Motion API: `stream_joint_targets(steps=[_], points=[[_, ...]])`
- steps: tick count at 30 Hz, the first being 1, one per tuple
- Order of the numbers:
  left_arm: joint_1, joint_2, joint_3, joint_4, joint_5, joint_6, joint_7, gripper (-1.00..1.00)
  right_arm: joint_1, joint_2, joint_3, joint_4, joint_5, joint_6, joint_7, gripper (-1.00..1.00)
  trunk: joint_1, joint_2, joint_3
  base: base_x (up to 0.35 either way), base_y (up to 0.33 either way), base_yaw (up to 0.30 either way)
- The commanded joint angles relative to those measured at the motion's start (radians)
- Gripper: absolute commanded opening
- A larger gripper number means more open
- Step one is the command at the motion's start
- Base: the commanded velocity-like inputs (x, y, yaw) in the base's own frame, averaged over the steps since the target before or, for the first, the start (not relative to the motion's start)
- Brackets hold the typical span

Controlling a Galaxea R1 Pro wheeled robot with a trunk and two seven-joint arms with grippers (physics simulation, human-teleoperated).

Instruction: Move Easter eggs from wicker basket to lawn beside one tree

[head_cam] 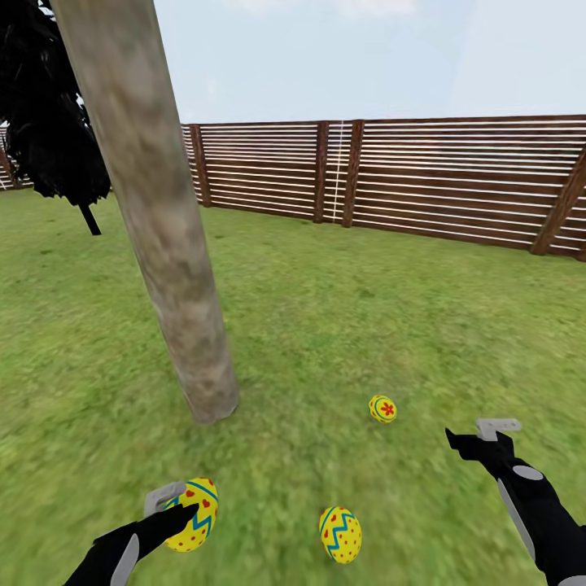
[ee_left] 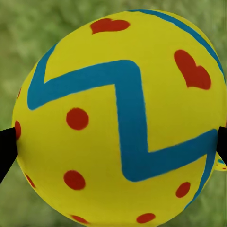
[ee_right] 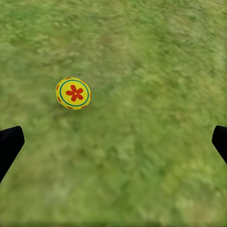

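The tree (head_cam: 155,203) with a thick, slanted, pale grey-brown trunk rises from the lawn (head_cam: 342,325) at left centre. My left gripper (head_cam: 175,509) is shut on a yellow Easter egg (head_cam: 195,514) with a teal zigzag and red dots, held low in front of the trunk; this egg (ee_left: 118,118) looms between the dark fingertips in the left wrist view. A second egg (head_cam: 340,534) lies on the grass at bottom centre. A third egg (head_cam: 382,408) with a red flower end lies right of the trunk, also seen as the flower egg (ee_right: 73,93). My right gripper (head_cam: 476,435) hangs open over bare grass. The wicker basket is out of view.
A brown slatted wooden fence (head_cam: 407,175) runs along the back of the garden. A near-black conifer (head_cam: 49,122) stands at far left behind the trunk. Open grass stretches between the trunk and the fence.
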Motion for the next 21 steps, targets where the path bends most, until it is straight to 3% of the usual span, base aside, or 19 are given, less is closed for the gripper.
stream_joint_targets(steps=[1,21], points=[[-0.001,-0.001,0.007,-0.002,-0.004,0.007,-0.008,-1.00,0.000,0.001,-0.003,-0.002,0.008,0.005,0.008,1.00,0.004,-0.008,-0.004,0.000,0.000,0.000],[-0.001,-0.002,0.007,-0.002,-0.004,0.007,-0.007,-1.00,0.000,0.001,-0.003,-0.002,0.008,0.005,0.008,1.00,0.080,-0.148,-0.067,0.000,0.000,0.000]])
